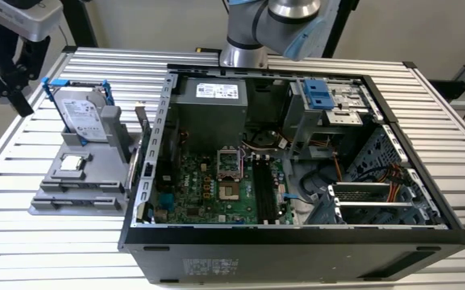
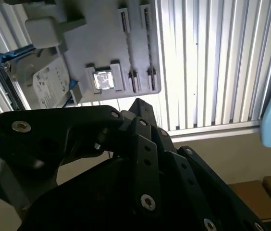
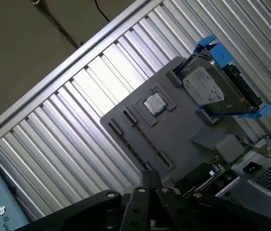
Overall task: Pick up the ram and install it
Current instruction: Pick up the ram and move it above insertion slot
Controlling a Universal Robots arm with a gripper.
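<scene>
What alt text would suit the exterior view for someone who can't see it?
An open computer case lies on a slatted table, its motherboard exposed, with the arm rising behind it. On the exterior view's left a gray holder carries a hard drive and a processor, and the pincer hangs further left, higher up.

An open black computer case (image 1: 297, 257) lies on a slatted aluminium table (image 1: 55, 254), its green motherboard (image 1: 204, 193) exposed. Just beside it, a grey plastic tray (image 1: 71, 199) holds an upright blue-framed silver hard drive (image 1: 81, 115) and a square silver-topped processor chip (image 1: 72, 162).
</scene>
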